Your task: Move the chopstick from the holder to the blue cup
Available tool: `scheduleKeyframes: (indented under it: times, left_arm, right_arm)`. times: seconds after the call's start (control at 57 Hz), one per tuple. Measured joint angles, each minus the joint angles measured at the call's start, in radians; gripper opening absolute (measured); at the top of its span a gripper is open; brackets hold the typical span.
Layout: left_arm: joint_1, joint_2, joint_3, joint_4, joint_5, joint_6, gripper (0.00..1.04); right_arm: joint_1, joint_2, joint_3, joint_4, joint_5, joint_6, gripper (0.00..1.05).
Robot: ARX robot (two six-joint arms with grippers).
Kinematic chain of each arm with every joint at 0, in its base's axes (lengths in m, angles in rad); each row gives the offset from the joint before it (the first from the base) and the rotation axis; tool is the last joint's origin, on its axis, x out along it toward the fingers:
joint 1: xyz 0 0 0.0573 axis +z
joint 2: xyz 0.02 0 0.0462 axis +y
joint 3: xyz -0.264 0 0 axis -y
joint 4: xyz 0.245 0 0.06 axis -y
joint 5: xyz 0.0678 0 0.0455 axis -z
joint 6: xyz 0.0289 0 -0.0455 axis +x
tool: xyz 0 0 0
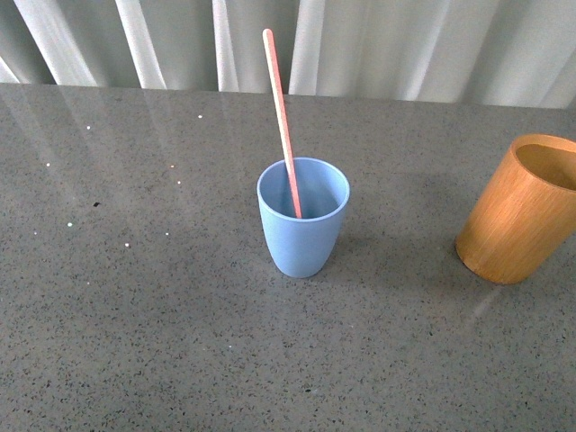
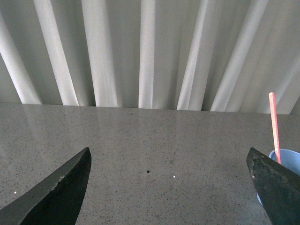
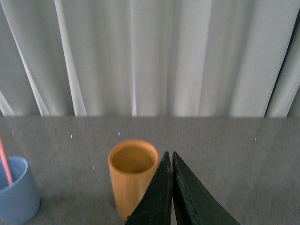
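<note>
The pale pink-red chopstick (image 1: 283,112) stands in the light blue cup (image 1: 302,236) at the table's middle, leaning up and to the left. The orange-brown holder (image 1: 522,211) stands at the right edge of the front view and looks empty. Neither arm shows in the front view. In the left wrist view my left gripper (image 2: 171,157) is open and empty, with the chopstick (image 2: 274,124) and the blue cup (image 2: 290,157) beside one finger. In the right wrist view my right gripper (image 3: 169,157) is shut and empty, just beside the holder (image 3: 132,176); the blue cup (image 3: 16,192) and chopstick (image 3: 4,161) show at the edge.
The grey speckled tabletop (image 1: 135,297) runs back to white pleated curtains (image 1: 378,45). A small dark speck (image 1: 96,204) lies on the table at the left.
</note>
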Motion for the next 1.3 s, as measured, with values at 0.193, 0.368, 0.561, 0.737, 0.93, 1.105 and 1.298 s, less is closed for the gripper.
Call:
scheduleKeyframes:
  times: [0.193, 0.368, 0.561, 0.737, 0.93, 1.105, 1.298]
  left_arm:
    - [0.0, -0.001, 0.0, 0.0, 0.0, 0.0, 0.98]
    - [0.0, -0.001, 0.0, 0.0, 0.0, 0.0, 0.98]
    - [0.0, -0.001, 0.0, 0.0, 0.0, 0.0, 0.98]
    - [0.0, -0.001, 0.0, 0.0, 0.0, 0.0, 0.98]
    - [0.0, -0.001, 0.0, 0.0, 0.0, 0.0, 0.98]
    - [0.0, -0.001, 0.0, 0.0, 0.0, 0.0, 0.98]
    - [0.0, -0.001, 0.0, 0.0, 0.0, 0.0, 0.98]
  right_arm:
    - [0.0, -0.064, 0.0, -0.035, 0.0, 0.0, 0.01]
    - [0.0, -0.064, 0.0, -0.035, 0.0, 0.0, 0.26]
    - [0.0, -0.064, 0.0, -0.035, 0.0, 0.0, 0.6]
    - [0.0, -0.064, 0.0, -0.035, 0.0, 0.0, 0.88]
    - [0.0, -0.064, 0.0, -0.035, 0.0, 0.0, 0.95]
    - [0.0, -0.064, 0.0, -0.035, 0.0, 0.0, 0.95]
    - [0.0, -0.064, 0.0, -0.035, 0.0, 0.0, 0.95]
